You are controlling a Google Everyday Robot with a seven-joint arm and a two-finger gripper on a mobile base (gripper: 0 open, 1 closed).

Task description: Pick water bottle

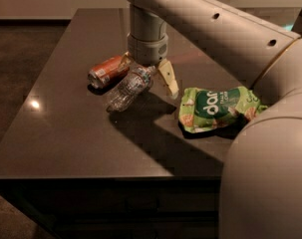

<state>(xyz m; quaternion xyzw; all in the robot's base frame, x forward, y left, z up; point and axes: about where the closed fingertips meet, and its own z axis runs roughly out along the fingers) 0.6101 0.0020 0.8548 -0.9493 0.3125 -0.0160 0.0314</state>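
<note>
Diagonally the water bottle lies, cap-end beneath the spread gripper.

- A large pale grey robot arm enters from the right and reaches toward the upper middle of the view.
- Its bulky elbow section fills the lower right corner.
- A round grey wrist points straight down.
- The gripper hangs below the wrist, its two cream fingers spread wide apart, angled outward, gripping nothing.
</note>
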